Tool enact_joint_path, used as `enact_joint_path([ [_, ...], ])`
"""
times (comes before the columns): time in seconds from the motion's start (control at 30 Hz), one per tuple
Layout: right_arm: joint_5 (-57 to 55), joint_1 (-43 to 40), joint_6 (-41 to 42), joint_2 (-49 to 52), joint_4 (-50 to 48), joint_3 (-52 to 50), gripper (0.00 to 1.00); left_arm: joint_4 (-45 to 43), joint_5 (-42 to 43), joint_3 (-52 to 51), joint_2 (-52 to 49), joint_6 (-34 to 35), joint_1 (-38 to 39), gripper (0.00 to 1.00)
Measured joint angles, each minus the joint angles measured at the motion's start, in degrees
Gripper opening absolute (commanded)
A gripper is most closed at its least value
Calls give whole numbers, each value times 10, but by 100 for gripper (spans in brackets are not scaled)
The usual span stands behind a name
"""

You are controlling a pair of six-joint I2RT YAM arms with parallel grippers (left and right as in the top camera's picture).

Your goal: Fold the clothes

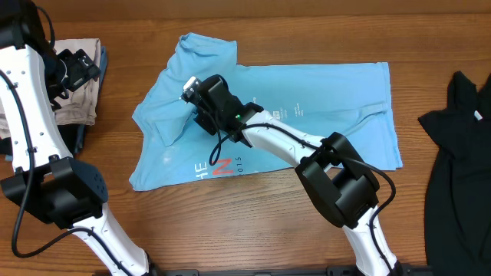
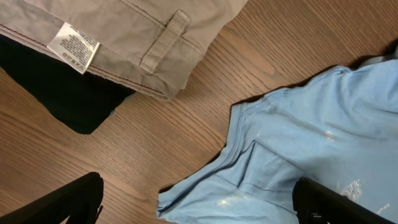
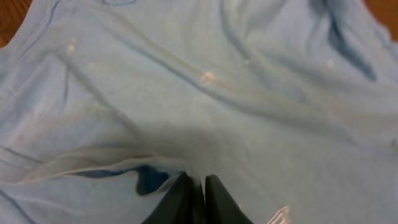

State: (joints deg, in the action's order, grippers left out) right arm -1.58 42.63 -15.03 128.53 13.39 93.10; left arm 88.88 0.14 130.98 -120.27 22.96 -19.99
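The light blue T-shirt (image 1: 322,107) lies spread across the middle of the table, with its white lettering and red mark (image 1: 219,167) near the front edge. My right gripper (image 1: 198,92) sits on the shirt's left part and is shut on a raised fold of the blue cloth (image 3: 217,81). Its fingertips (image 3: 198,193) pinch the fabric beside a dark gap under the fold. My left gripper (image 1: 77,67) is at the far left, open and empty. Its fingers (image 2: 199,208) are spread wide above the wood and an edge of the shirt (image 2: 311,124).
A beige folded garment (image 1: 77,100) lies at the far left on a dark blue one (image 2: 62,93); its label shows in the left wrist view (image 2: 73,40). A plain black garment (image 1: 460,138) lies at the right edge.
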Motion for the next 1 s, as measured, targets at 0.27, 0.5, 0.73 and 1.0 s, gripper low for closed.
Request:
enact_joint_path([
  [0.27, -2, -3, -1, 0, -60, 0, 58, 0, 0, 0, 0, 0, 0, 100],
  [0.5, 0, -2, 55, -43, 11, 0, 4, 0, 0, 0, 0, 0, 0, 100],
  [0.73, 106, 3, 169, -88, 157, 6, 4, 0, 0, 0, 0, 0, 0, 100],
  [1.0, 136, 47, 193, -1, 138, 6, 4, 0, 0, 0, 0, 0, 0, 100],
])
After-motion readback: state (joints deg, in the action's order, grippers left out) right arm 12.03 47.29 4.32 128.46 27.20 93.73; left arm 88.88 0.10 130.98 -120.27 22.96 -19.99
